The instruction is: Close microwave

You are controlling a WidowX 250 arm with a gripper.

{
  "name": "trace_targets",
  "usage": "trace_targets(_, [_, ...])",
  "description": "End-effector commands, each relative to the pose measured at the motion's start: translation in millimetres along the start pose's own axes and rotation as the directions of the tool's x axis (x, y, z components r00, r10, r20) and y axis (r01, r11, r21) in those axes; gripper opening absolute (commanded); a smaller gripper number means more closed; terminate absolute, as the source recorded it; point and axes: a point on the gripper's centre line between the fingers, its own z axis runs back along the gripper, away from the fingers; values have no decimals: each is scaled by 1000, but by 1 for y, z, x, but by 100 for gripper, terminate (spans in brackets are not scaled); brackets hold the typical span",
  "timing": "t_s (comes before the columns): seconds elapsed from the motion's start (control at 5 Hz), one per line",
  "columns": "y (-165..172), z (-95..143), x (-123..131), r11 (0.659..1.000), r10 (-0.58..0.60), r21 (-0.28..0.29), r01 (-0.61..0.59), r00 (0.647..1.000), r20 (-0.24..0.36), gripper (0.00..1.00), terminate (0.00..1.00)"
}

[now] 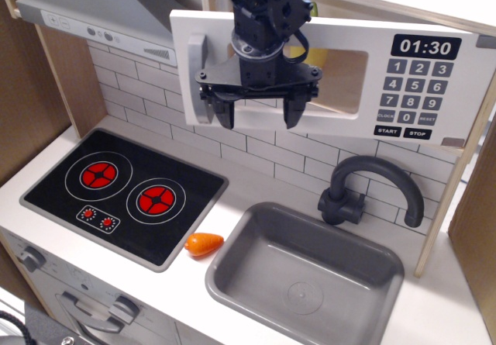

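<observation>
The toy microwave [418, 74] hangs above the counter, with a black clock display reading 01:30 and a grey keypad on its right. Its wide white door [209, 27] has a grey bar handle [198, 77] at the left and a rectangular window. The door stands partly open, away from the microwave's front. My black gripper [256, 114] hangs in front of the door, just right of the handle, fingers pointing down and spread apart, holding nothing. The arm hides the left part of the window.
A grey slanted range hood [93, 12] sits at the upper left. Below are a black hob with two red burners [124, 190], an orange toy carrot [204, 243], a grey sink [306, 271] and a dark faucet [372, 186]. Wooden side panels stand left and right.
</observation>
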Motion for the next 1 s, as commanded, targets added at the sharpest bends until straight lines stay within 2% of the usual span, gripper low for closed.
trace_targets(0.0, [-17, 4, 39, 995, -7, -100, 15, 996, 87, 100, 0])
trace_targets(0.2, [-21, 4, 45, 987, -29, -153, 49, 990, 136, 100, 0])
trace_targets(0.4, [-24, 3, 52, 982, -30, -180, 64, 982, 186, 100, 0])
trace_targets(0.8, [-28, 0, 66, 983, 2, -180, 35, 979, 204, 100, 0])
